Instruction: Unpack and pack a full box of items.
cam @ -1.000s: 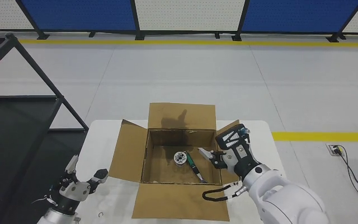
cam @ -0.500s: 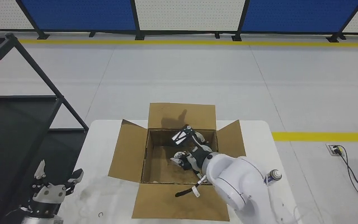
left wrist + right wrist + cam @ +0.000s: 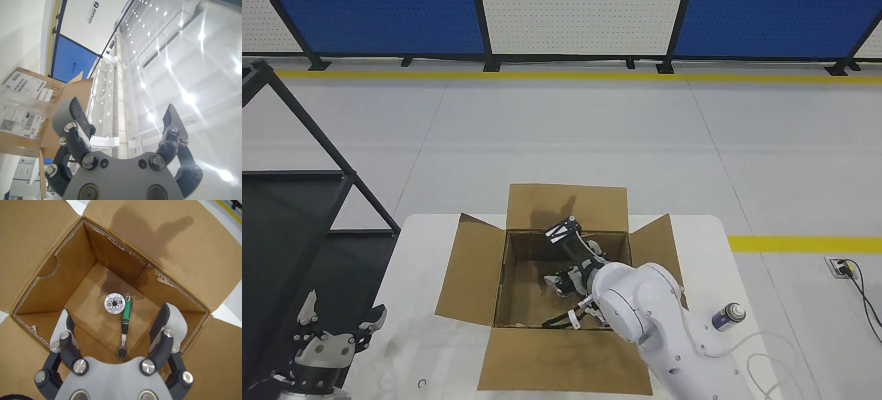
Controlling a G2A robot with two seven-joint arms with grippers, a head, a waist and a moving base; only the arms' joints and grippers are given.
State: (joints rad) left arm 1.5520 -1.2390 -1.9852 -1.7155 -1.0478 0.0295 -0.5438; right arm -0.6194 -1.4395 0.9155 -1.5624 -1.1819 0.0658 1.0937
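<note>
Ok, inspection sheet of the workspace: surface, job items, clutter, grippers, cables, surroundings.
Surface: white table.
Job's things: open cardboard box; green-handled ratchet beside metal disc on its floor; can upright on the table.
Clutter: nothing seen.
Grippers: right gripper open, empty, over the box; left gripper open, empty, off the table's left edge.
Cables: black cable looped at right wrist.
Surroundings: blue and white partitions; black rack.

White arm (image 3: 654, 312) w/ black cable (image 3: 563, 320), grey fingers (image 3: 176, 323).

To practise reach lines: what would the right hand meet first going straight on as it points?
The right hand would probably meet the green-handled ratchet on the box floor, or the metal disc beside it; depth unclear.
</note>
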